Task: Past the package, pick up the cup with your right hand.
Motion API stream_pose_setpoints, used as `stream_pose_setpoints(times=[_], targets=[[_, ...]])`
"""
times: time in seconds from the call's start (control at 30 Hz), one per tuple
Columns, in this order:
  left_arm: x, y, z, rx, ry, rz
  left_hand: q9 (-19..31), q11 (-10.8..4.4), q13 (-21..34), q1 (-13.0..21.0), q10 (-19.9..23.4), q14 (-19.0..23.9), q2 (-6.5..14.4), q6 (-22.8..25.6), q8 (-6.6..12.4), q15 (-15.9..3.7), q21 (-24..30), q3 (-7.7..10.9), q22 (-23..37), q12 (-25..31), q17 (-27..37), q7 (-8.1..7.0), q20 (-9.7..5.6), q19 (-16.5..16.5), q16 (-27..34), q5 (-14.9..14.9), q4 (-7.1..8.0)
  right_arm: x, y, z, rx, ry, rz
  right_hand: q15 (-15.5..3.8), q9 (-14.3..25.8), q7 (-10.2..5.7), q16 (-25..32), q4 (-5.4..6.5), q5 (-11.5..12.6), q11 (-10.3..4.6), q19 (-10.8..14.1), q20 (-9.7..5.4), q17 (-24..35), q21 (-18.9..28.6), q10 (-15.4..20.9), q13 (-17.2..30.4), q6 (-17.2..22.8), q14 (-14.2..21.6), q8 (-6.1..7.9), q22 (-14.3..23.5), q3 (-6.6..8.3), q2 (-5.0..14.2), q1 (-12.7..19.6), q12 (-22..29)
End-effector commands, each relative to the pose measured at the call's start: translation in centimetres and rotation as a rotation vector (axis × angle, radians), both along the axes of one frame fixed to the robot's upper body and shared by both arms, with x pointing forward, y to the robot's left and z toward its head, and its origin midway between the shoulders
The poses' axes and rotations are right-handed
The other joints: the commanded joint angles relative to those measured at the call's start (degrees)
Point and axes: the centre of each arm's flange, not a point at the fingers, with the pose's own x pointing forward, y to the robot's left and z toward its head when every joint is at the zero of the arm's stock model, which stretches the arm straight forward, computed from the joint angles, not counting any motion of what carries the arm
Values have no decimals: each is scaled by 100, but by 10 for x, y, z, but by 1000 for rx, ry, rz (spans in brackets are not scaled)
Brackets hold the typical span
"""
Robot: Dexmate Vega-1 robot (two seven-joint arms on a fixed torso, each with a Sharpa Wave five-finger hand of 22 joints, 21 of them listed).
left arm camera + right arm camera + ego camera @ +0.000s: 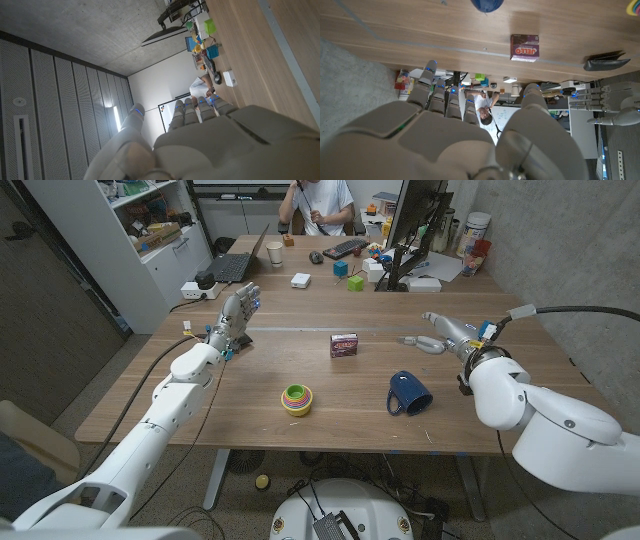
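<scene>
A dark blue cup (409,393) lies on its side on the wooden table (300,360), near the front right; it also shows as the blue cup (487,5). The purple Jello package (343,345) stands mid-table, further back and to the cup's left, seen too as the package (524,47). My right hand (440,335) hovers behind the cup and right of the package, fingers apart and holding nothing; its back is my right hand (470,130). My left hand (236,315) stands upright at the left with fingers spread and nothing in it, also my left hand (200,145).
A stack of green, yellow and pink cups (296,399) sits front centre. At the far end are a laptop (232,268), keyboard (345,248), monitor (415,220), coloured cubes (355,282) and a seated person (318,205). A grey wall runs along the right.
</scene>
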Motion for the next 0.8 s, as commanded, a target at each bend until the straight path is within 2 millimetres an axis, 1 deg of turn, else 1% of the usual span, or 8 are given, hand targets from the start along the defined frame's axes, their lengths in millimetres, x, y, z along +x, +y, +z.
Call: stream_pose_setpoints(times=[0.03, 0.17, 0.37, 0.5, 0.6, 0.8], targets=[[5, -21, 8, -23, -16, 12, 27, -27, 27, 16, -9, 21, 58, 16, 27, -12, 15, 16, 12, 26, 12, -9, 15, -23, 19, 23, -14, -33, -13, 27, -130, -64, -198, 18, 23, 43, 27, 19, 29, 58, 58, 3, 19, 31, -10, 32, 42, 72, 29, 12, -27, -65, 9, 31], [3, -31, 6, -37, -16, 16, 27, -32, 27, 17, -8, 21, 60, 17, 25, -9, 16, 17, 12, 25, 12, -5, 19, -22, 18, 23, -15, -30, -21, 29, -169, -47, -208, 18, 24, 52, 25, 29, 34, 55, 70, 3, 20, 32, -15, 33, 48, 73, 32, 11, -38, -71, -4, 28], [12, -37, 12, -33, -21, 8, 27, -14, 27, 17, -5, 21, 61, 17, 23, -12, 16, 17, 12, 26, 11, -3, 18, -24, 17, 22, -17, -36, -27, 36, -214, -49, -242, 18, 24, 60, 22, 40, 41, 64, 85, 4, 21, 32, -22, 34, 51, 72, 35, 10, -51, -78, -17, 25], [23, -38, 17, -16, -15, -12, 27, -23, 27, 17, -3, 22, 60, 17, 22, -11, 17, 17, 12, 25, 11, -8, 21, -25, 17, 22, -18, -39, -21, 36, -222, -67, -270, 17, 25, 63, 17, 47, 46, 67, 95, 5, 22, 32, -25, 35, 54, 66, 37, 10, -58, -81, -23, 22], [32, -37, 23, -2, -3, -22, 27, -29, 27, 17, -2, 24, 60, 17, 21, -11, 17, 17, 12, 25, 12, -4, 23, -25, 17, 22, -19, -39, -14, 35, -235, -61, -291, 17, 25, 64, 13, 50, 49, 58, 102, 5, 22, 32, -40, 36, 56, 58, 39, 9, -63, -84, -26, 16], [48, -28, 43, 28, -2, -37, 27, -28, 27, 17, -3, 21, 59, 25, 22, -4, 14, 16, 13, 24, 12, -3, 40, -35, 15, 21, -21, -38, 4, 36, -238, -54, -329, 16, 26, 56, 6, 57, 57, 58, 118, 5, 22, 33, -45, 37, 63, 47, 44, 9, -75, -90, -33, 13]])
